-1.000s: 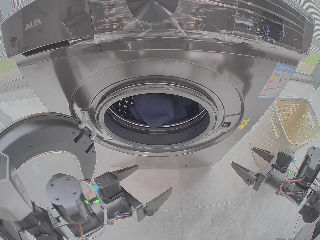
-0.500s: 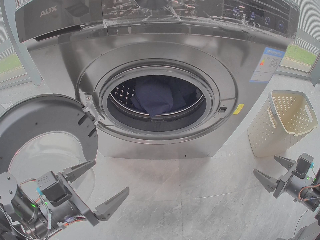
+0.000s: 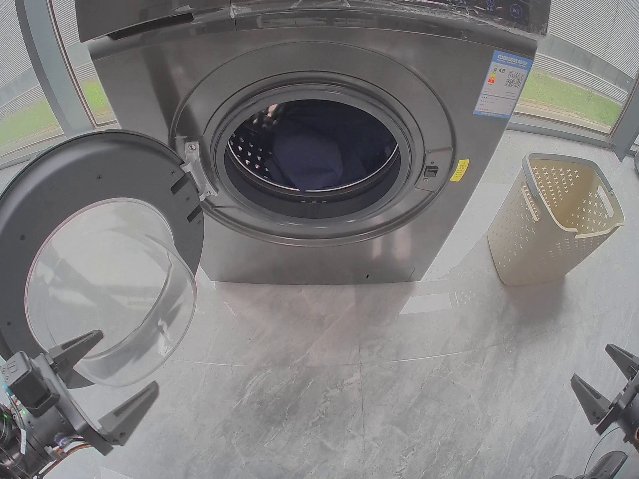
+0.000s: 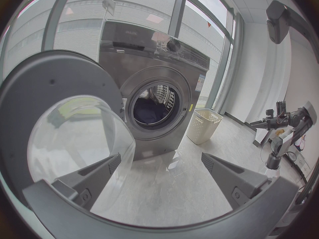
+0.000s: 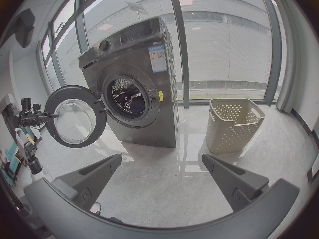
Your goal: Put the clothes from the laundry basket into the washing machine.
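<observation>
Head view compared with a second back?
— Compared. Logged as camera shift, not object motion: backed off from washer [image 3: 373, 247]; saw more floor [image 3: 359, 380] in front.

Grippers?
— Left gripper [image 3: 128, 359]: found spread wide, empty, low beside open door [image 3: 86, 167]. Right gripper [image 3: 590, 362]: likewise spread wide, empty, at far right, well apart from basket [image 3: 526, 234]. Recorded both lower in frame than before.

Clothes?
— Clothes [image 3: 313, 154]: found dark, heaped inside drum, behind open port. Saw nothing in basket from right wrist view; logged it upright on floor, right of washer.

Reading for task?
— Judged loading done, or nearly. Took retreat as withdrawal after last drop. Noted door unshut. Could not rule out item hidden at basket bottom.
</observation>
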Motion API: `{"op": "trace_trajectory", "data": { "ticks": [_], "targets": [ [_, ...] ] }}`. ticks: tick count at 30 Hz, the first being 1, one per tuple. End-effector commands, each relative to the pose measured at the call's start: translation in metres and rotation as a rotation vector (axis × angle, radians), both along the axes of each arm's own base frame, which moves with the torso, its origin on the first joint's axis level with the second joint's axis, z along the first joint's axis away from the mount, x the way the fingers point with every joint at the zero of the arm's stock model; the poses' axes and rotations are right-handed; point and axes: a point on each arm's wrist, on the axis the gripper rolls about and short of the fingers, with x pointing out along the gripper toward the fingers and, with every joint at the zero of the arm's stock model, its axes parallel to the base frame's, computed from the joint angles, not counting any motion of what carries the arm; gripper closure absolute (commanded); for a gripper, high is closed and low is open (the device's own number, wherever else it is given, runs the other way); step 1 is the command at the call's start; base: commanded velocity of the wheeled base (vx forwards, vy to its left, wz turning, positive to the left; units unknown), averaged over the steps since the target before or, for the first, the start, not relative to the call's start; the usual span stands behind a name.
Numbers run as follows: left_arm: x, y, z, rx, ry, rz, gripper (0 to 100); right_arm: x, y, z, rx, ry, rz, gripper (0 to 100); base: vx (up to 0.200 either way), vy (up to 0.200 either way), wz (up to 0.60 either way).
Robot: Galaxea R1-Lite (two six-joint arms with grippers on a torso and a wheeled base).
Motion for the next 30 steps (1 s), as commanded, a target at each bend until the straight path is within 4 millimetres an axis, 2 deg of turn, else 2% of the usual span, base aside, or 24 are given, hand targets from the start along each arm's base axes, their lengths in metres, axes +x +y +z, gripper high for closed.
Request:
{"op": "trace_trajectory", "data": {
  "ticks": [1, 2, 6, 11, 15, 17, 22, 26, 30],
  "targets": [
    [-0.057, 0.041, -0.016, -0.073, -0.136, 0.144, 0, -0.049, -0.013, -0.027, 0.028, -0.152, -0.146, 0, -0.200, 0.000, 0.00],
    [-0.069, 0.044, -0.026, -0.070, -0.146, 0.173, 0, -0.049, -0.013, -0.027, 0.037, -0.158, -0.159, 0, -0.200, 0.000, 0.00],
    [-0.084, 0.047, -0.041, -0.096, -0.144, 0.240, 0, -0.050, -0.013, -0.024, 0.037, -0.171, -0.174, 0, -0.200, 0.000, 0.00],
    [-0.085, 0.046, -0.045, -0.100, -0.128, 0.307, 0, -0.052, -0.012, -0.020, 0.034, -0.181, -0.230, 0, -0.200, 0.000, 0.00],
    [-0.087, 0.044, -0.052, -0.072, -0.107, 0.403, 0, -0.051, -0.011, -0.044, -0.006, -0.056, -0.279, 0, 0.000, 0.000, 0.00],
    [-0.090, 0.043, -0.061, -0.051, -0.073, 0.435, 0, -0.057, -0.009, -0.048, -0.024, -0.064, -0.302, 0, 0.000, 0.000, 0.00],
    [-0.090, 0.044, -0.064, -0.084, -0.027, 0.493, 0, -0.057, -0.010, -0.047, -0.021, -0.071, -0.296, 0, 0.000, 0.000, 0.00],
    [-0.092, 0.046, -0.071, -0.031, 0.007, 0.524, 0, -0.057, -0.010, -0.047, -0.028, -0.076, -0.293, 0, 0.000, 0.000, 0.00],
    [-0.092, 0.046, -0.070, -0.030, -0.014, 0.521, 0, -0.056, -0.009, -0.047, -0.040, -0.100, -0.251, 0, -0.200, 0.050, 0.00]
  ]
}}
